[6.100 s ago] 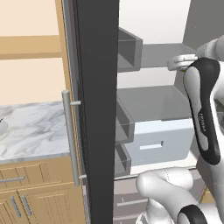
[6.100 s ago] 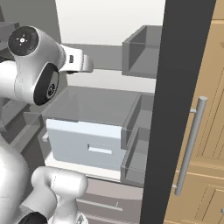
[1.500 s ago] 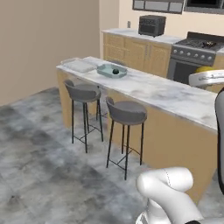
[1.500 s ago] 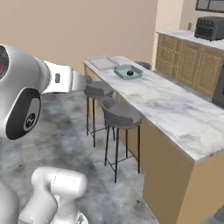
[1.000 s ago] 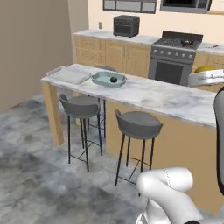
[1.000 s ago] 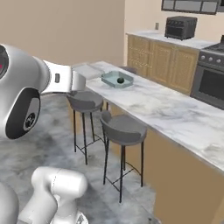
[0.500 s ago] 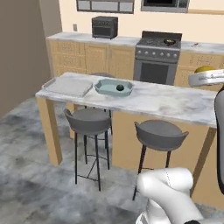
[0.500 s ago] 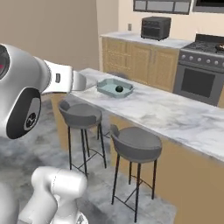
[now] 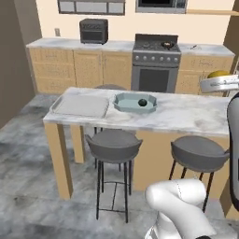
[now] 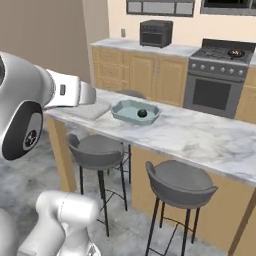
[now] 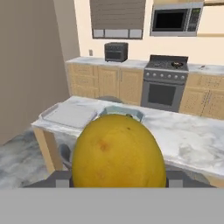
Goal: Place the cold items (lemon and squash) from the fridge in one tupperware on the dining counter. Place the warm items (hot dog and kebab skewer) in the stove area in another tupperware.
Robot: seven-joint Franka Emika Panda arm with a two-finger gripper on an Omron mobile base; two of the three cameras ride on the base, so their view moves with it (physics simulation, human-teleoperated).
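Swung round with the base, both base views now face the desk squarely; jaws hold the lemon, tupperware at 12 o'clock.

A: We take the toaster oven as our reference. What do we log around it?

B: Wall outlet just to its left. Window with a grey-brown blind directly above it. Microwave up and to its right.

A: Below it?

B: Wood base cabinets carry the worktop it stands on. A small pan sits to its right, at about the same height.

A: And nearer to us?

B: Two grey bar stools on thin dark legs, well in front of it: left stool almost straight out from it, right stool out and far to its right. We note grey stone floor in front of it.
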